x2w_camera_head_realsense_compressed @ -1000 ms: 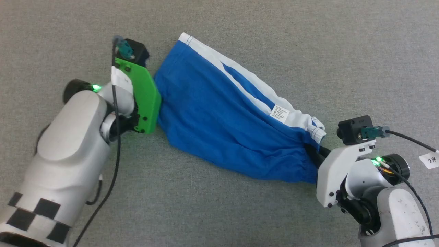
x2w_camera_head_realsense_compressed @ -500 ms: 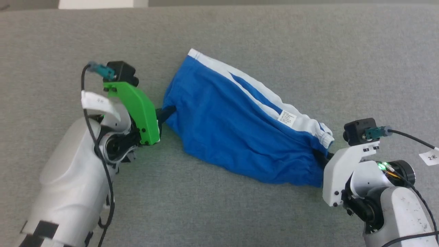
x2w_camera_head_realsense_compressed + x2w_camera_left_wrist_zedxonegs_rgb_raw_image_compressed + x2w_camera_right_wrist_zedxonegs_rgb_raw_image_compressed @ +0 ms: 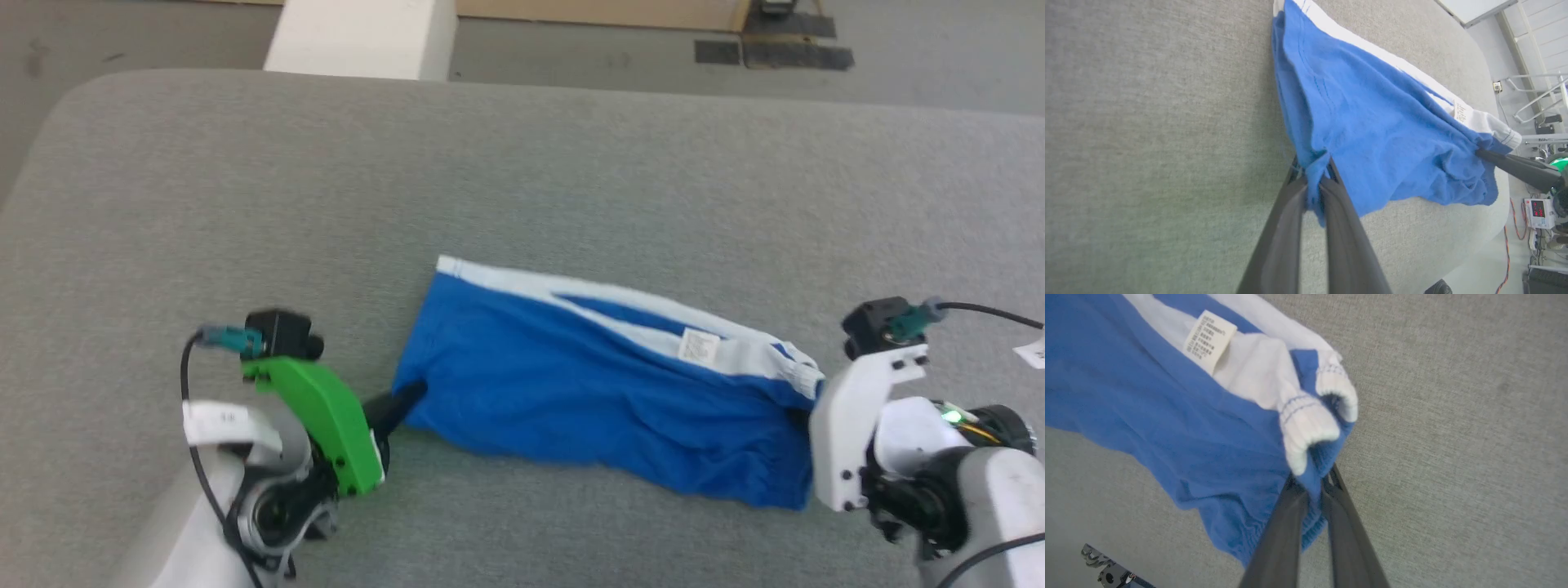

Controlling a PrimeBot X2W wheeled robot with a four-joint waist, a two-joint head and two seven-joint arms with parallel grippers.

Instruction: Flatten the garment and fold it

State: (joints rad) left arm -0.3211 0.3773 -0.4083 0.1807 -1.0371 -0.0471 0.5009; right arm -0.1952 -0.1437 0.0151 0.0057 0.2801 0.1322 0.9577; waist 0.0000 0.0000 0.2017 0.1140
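Note:
The royal-blue shorts (image 3: 588,400) stretch across the grey padded table (image 3: 522,171), with a white stripe along the far edge and a small white label (image 3: 700,346). My left gripper (image 3: 408,394) is shut on the shorts' left edge; the left wrist view has blue cloth (image 3: 1372,134) pinched between its fingertips (image 3: 1312,173). My right gripper (image 3: 1312,479) is shut on the gathered waistband (image 3: 1306,424) at the shorts' right end, beside the label (image 3: 1209,340). In the head view that grip is hidden behind the white wrist mount (image 3: 853,433).
Beyond the table's far edge are a white block (image 3: 359,37) and dark floor items (image 3: 771,49). The table's rounded far-left corner (image 3: 57,106) is in view. In the left wrist view, equipment with a red display (image 3: 1537,210) stands past the table's end.
The head camera has tilted up, so the table's far edge and the floor beyond now show. Both grippers keep hold of the shorts, which now hang stretched more level between them.

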